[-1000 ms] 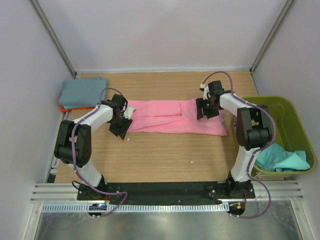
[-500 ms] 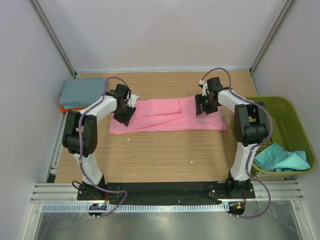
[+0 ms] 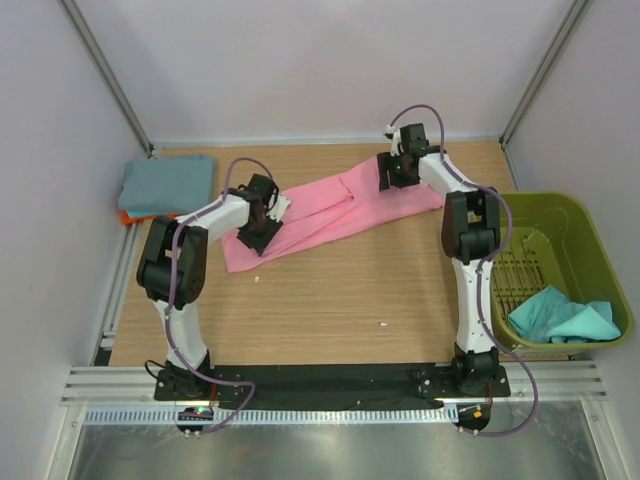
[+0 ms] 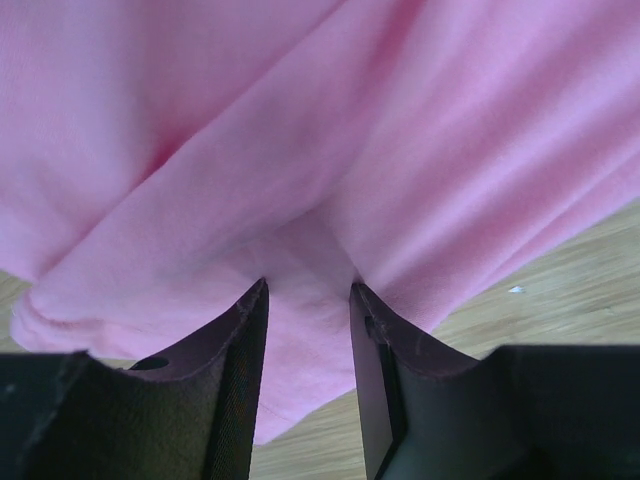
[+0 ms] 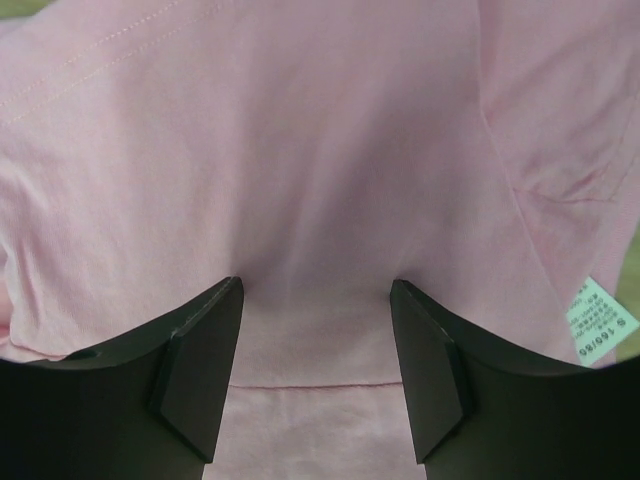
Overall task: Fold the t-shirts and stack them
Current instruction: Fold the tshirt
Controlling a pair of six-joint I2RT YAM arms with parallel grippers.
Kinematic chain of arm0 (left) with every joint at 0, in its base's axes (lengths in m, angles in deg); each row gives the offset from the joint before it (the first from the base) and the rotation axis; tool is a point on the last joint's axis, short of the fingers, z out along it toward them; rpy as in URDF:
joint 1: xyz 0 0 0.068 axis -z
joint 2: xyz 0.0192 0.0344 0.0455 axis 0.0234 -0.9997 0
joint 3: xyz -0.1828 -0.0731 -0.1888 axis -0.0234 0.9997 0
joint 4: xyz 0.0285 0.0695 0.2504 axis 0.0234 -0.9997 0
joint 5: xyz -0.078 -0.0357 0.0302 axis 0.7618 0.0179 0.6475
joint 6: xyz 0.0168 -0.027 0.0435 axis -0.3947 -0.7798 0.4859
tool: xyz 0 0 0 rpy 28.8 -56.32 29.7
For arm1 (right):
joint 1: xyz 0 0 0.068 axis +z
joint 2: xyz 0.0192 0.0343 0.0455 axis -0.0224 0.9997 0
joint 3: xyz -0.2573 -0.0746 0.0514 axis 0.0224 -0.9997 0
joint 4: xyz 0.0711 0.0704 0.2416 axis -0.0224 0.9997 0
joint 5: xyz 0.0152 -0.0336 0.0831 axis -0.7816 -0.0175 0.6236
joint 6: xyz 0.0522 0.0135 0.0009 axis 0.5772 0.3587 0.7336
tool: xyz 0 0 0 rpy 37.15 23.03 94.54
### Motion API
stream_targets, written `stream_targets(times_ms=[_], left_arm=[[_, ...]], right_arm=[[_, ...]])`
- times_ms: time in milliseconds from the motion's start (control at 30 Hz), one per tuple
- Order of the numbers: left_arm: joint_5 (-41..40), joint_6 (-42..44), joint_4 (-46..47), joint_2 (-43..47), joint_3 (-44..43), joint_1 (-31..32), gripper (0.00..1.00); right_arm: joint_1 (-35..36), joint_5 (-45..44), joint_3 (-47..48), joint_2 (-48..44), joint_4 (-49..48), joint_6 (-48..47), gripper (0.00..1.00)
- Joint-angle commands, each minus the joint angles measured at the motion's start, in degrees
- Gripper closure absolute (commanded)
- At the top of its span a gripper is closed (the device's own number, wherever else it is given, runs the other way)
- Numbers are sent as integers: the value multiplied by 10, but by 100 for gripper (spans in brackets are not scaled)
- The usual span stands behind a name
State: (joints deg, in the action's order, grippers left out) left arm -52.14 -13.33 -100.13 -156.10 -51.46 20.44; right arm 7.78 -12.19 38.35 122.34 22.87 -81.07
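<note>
on the wooden desk the pink shirt lies half folded, left claw and right claw each pressed on an end; folded shirts sit stacked far left, a teal shirt waits in the basket.

At the far left corner of the wooden table, the orange cloth t-shirt lies beneath the folded grey-blue cloth t-shirt; only a thin edge shows. The bright pink soft cloth t-shirt runs past the top and side edges of both wrist views. Its small pale green label is cut by the right edge. The teal cloth t-shirt, crumpled in the olive-green plastic basket, shows no discernible outline.
</note>
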Motion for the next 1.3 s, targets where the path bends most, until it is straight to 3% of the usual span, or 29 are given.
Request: stream_targets(times_ms=[0,200,433,633,833,867,1067,1267], left_arm=[[-27,8,15,3,26,39,60],[-79,8,8,45,70,122,61],[-116,-2,0,62,82,183,61],[-233,52,1,87,23,199,60],[-229,142,-8,168,4,199,46],[-229,156,0,180,27,200,38],[-199,232,76,241,150,187,27],[-169,228,101,262,218,188,23]], right_arm=[[15,-20,120,88,13,-14,33],[57,-64,285,181,40,-59,30],[76,-78,293,175,-54,-44,27],[96,-159,295,127,-88,-88,24],[88,-187,203,-8,-121,-89,23],[87,-192,156,-26,-128,-80,23],[87,-208,-29,-141,-204,13,23],[88,-203,-58,-118,-200,69,23]])
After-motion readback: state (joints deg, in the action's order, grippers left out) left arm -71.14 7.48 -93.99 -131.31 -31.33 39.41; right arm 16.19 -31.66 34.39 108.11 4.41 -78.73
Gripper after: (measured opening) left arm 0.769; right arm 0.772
